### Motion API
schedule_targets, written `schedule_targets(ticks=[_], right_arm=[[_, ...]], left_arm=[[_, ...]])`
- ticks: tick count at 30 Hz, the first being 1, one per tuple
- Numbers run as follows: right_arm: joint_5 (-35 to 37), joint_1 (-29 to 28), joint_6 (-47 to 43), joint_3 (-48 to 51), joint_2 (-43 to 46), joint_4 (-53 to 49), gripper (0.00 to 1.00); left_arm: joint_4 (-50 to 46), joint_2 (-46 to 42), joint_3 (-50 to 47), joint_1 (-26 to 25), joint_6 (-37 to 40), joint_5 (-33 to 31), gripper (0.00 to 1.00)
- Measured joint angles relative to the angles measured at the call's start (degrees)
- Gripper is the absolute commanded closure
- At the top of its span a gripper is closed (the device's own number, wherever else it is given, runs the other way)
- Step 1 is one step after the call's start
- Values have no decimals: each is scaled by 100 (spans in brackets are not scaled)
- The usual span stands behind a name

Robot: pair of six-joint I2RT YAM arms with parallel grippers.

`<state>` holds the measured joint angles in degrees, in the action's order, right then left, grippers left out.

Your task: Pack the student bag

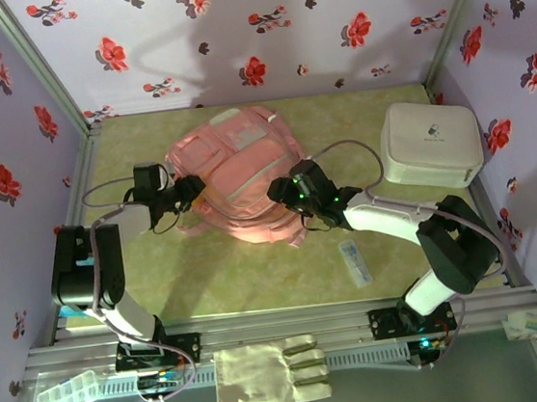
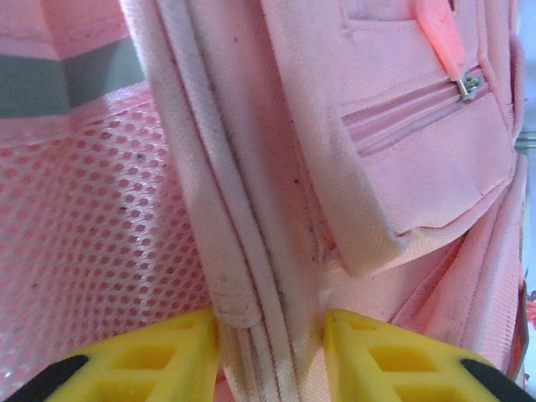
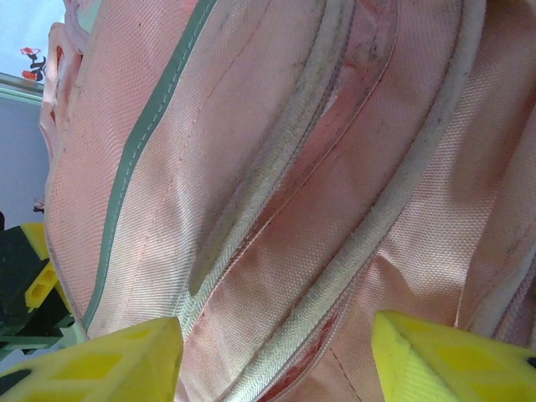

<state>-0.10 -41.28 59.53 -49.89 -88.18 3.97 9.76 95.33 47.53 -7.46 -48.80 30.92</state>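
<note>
The student bag, a soft pink backpack with pale trim, lies flat in the middle of the table. My left gripper is at its left edge. In the left wrist view, the yellow fingers of the left gripper press from both sides on a fold of the bag's pale trim, beside a pink mesh pocket. My right gripper is on the bag's lower right side. There the right gripper stands open, its fingers wide apart over the bag's fabric and a zipper seam.
A white rounded hard box stands at the back right. A small pale flat object lies on the table near the right arm. A cloth glove and a clear plastic case rest on the front rail. Flowered walls enclose the table.
</note>
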Motion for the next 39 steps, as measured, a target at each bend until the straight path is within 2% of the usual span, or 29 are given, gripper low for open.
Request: schedule_targets(ticks=[3,8,13,21,24,29,33,36,39], right_arm=[[0,2,-15,-2,-57,50,42],[-76,122,-219,-240,-317,17,46],[-271,391,-584,-796,-835,-157,48],[-555,654,-1314,-2564,-2192,-828,48],[-531,704,-1530,-2962,-2413,-1032,40],[-275,739,-1871,-2951,-2199,-1408,32],[83,686,-2061,-2533,-1432,-1801,31],[363,476,-2103,-2280,-782,-1978,31],[568,2,-2079,-2138,-365,-1991,34]], left_arm=[[103,46,0,-2,-101,96,81],[229,48,11,4,-208,214,92],[247,-120,-15,42,-313,212,95],[796,-531,-529,149,-1045,57,97],[1005,-546,-645,170,-1357,7,98],[1134,-599,-708,164,-1639,-11,98],[1161,-627,-732,136,-1716,-52,98],[1147,-680,-732,90,-1733,-122,98],[1117,-752,-732,-15,-1762,-227,98]])
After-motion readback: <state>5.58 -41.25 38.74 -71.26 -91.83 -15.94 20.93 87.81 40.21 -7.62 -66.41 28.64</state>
